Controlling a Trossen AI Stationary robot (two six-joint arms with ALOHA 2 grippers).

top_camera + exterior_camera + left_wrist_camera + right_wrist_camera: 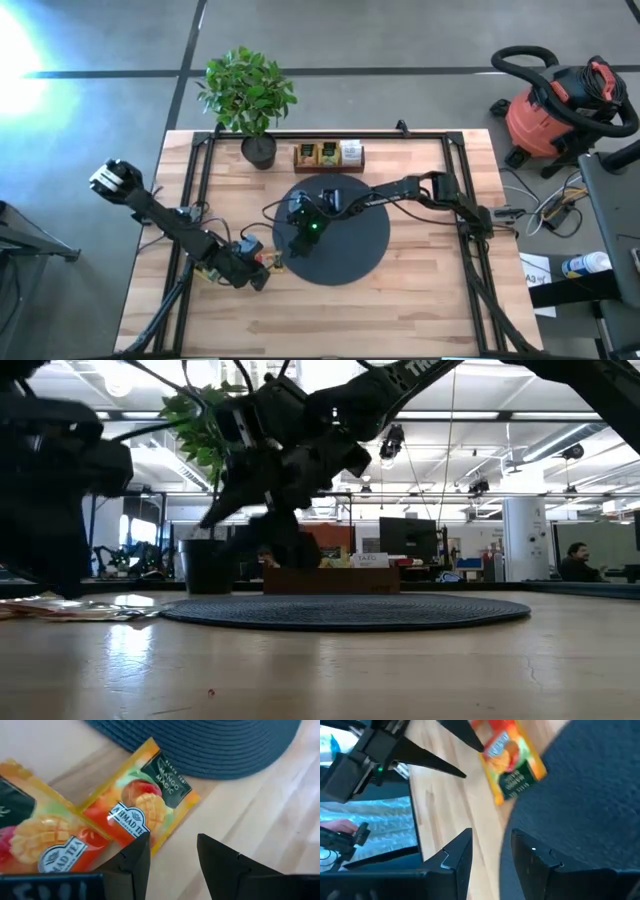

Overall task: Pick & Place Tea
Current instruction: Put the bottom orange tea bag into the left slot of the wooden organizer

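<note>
Floor: grey concrete (400,40) crossed by dark lines, with a bright glare at one corner.
Table: pale wooden top (420,290) edged by a black metal frame.
Plant: leafy green potted plant (247,95) at the table's far edge.
Vacuum: red and black shop vacuum (560,110) on the floor beside the table, its hose looped over it.
Room beyond: open workshop with ceiling lights (560,435), a white column (520,540), a dark monitor (405,538) and a seated person (575,563) far off.
</note>
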